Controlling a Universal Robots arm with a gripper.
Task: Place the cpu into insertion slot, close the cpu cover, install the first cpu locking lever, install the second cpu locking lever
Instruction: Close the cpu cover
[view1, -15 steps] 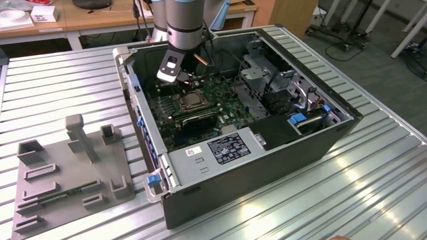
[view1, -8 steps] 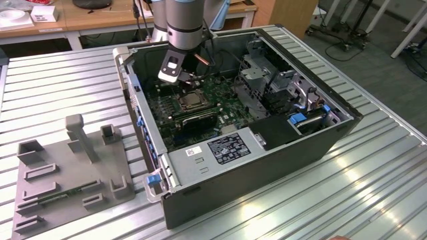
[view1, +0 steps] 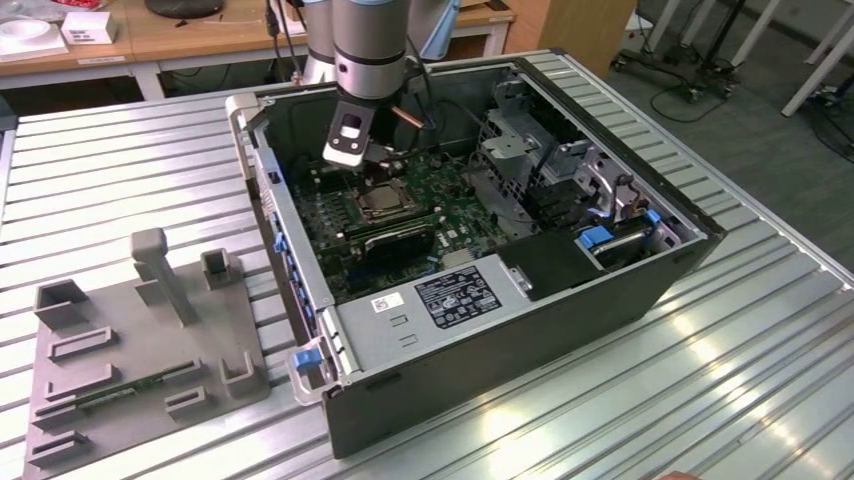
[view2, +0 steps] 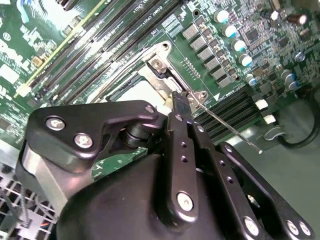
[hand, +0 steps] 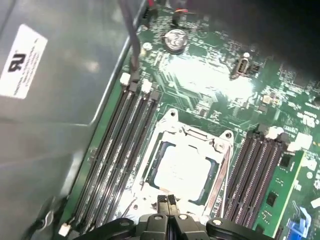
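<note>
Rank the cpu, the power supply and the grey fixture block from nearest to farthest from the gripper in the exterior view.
1. cpu: in its socket, right by the gripper.
2. power supply: silver box inside the case, at its near end.
3. grey fixture block: outside the case, on the table at the exterior view's left.

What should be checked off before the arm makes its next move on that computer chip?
1. cpu lying flat in its socket: ok.
2. cpu cover down around the chip: ok, as far as the first wrist view shows.
3. Thin wire lever latched: not ok, it juts free over the memory slots.
4. Other lever latched: cannot tell.
5. Fingers shut, holding nothing, tips at the socket's edge: ok.
</note>
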